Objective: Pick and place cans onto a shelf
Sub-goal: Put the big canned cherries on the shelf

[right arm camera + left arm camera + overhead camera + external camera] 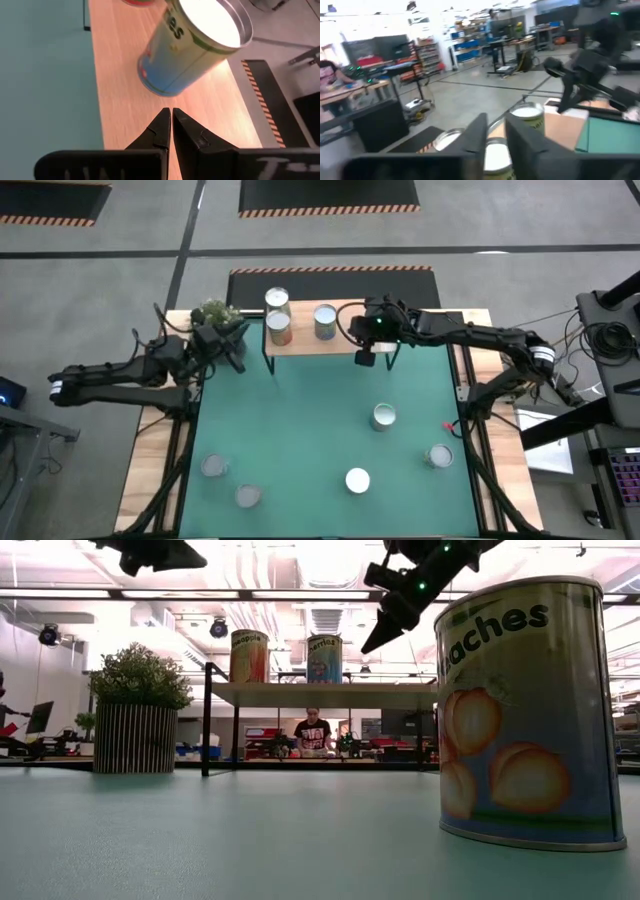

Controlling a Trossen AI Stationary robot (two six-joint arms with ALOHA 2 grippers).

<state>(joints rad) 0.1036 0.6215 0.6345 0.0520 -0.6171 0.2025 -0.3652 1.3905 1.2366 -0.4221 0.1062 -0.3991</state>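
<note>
We see the shelf (330, 340) standing along the far edge of the green-topped table (300, 420), its light-wood board carrying three cans: two (277, 300) (280, 328) close together at the board's left end and one blue-labelled can (325, 320) near its middle. The right half of the board lies bare. Five more cans stand on the table: one (383, 416) right of centre, one (439, 455) near the right edge, one (357, 479) toward the near edge, and two (213, 467) (247, 496) by the near left corner. The middle of the table is open.

The right gripper (171, 122) reaches in from the right edge and hovers above the bare right part of the board, beside the blue-labelled can; its fingers are pressed together and hold nothing. The left gripper (232, 350) hangs above the far left corner, just beside the potted plant (215, 313) and left of the shelf's left end. Its fingers (477, 132) stand slightly apart, holding nothing.
</note>
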